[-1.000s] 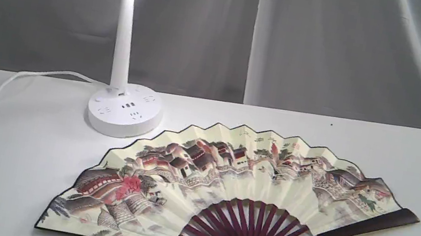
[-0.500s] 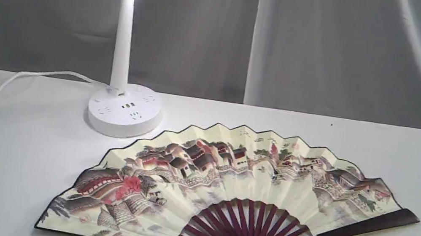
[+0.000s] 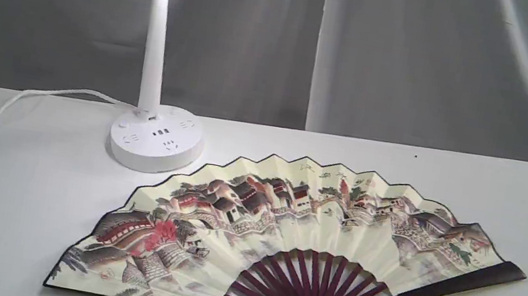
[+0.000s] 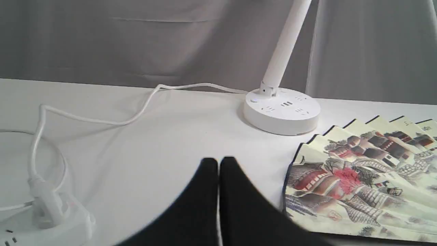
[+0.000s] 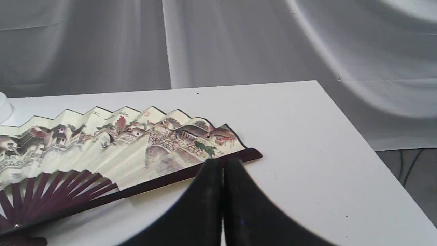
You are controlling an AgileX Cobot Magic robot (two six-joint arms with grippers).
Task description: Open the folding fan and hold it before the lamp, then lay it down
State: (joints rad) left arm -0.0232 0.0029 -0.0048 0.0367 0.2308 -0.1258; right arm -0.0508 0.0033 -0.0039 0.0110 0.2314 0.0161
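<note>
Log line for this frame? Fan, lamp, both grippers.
folding fan: open, flat on table | lamp: upright, behind fan's left end | left gripper: shut, empty | right gripper: shut, empty

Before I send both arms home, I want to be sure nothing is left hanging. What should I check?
1. Fan fully spread: ok.
2. Fan flat on the table, nothing holding it: ok.
3. Left gripper shut, empty, off to the fan's side: ok.
4. Right gripper shut, empty: ok. In its wrist view it overlaps the fan's end rib, but the exterior view shows no gripper by the fan.
5. Lamp upright, base apart from the fan's edge: ok.
6. Lamp switched on: ok, since the top of its stem is brightly lit.
</note>
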